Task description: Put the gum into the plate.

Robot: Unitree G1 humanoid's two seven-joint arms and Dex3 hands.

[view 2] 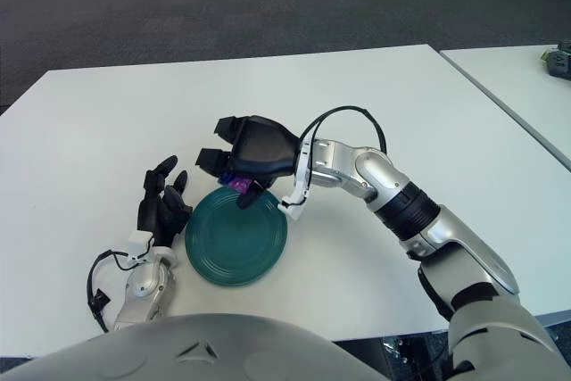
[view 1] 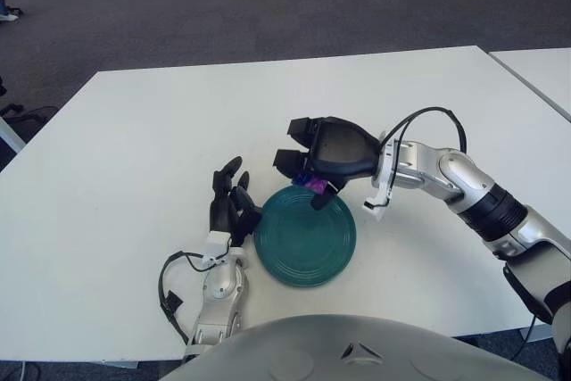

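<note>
No readable text, label, brand, number or sign anywhere. Small purple gum packet (view 1: 313, 183), at 12 o'clock of the plate rim: any print on it too small to read.

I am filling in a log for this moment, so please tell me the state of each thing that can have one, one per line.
Small purple gum pack: held in the right hand, at the far rim of the plate, not yet lying in it.
Round teal ceramic plate: flat on the table, nothing in it.
Right hand: shut on the gum pack.
Left hand: idle, fingers relaxed, at the plate's left edge.
</note>
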